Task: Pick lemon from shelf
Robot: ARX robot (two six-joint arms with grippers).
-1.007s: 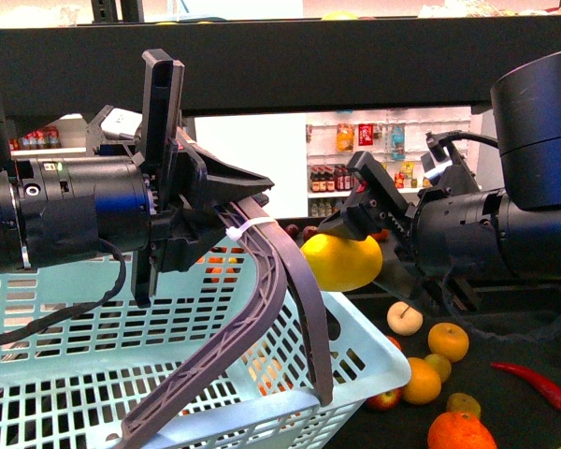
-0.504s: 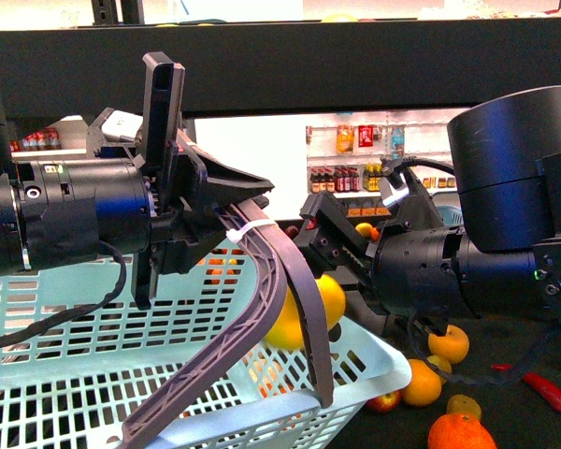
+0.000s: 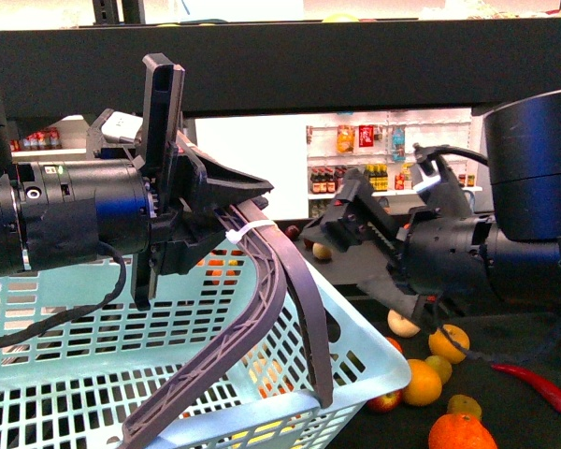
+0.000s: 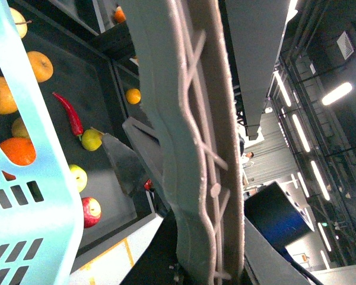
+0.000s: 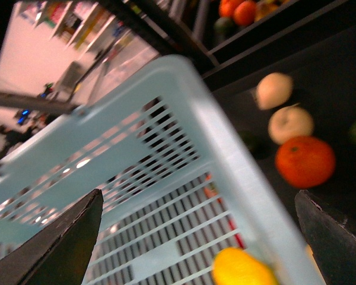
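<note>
- At the right gripper (image 5: 197, 199): spread wide, grasps nothing, hovers just above the pale blue basket (image 5: 225, 136), likely placed there for a drop straight inside rather than onto the tray.
- As for the lemon (image 5: 243, 268): lies loose on the basket floor near one side wall, off the shelf (image 3: 355, 65) and clear of both fingers. Shows in the front view only as a patch of yellow behind the slats.
- At the left gripper (image 3: 248, 215): clenched on the basket handle (image 3: 271, 281), holds the basket steady in front of the shelf's lower tier. Seemingly there as a catching place close to the fruit, to spare the right arm a long carry.
- Judging by this: looks finished as to picking and dropping. Calls only for drawing the right arm back and up without knocking the rim.
- On the dark tray beside the basket: oranges (image 3: 463, 430), a red chili (image 3: 538, 383) and other round fruit, all outside the basket and none gripped.
- Possible trouble: tipping of the basket, gripped as it is by the handle alone. Worth keeping level.
</note>
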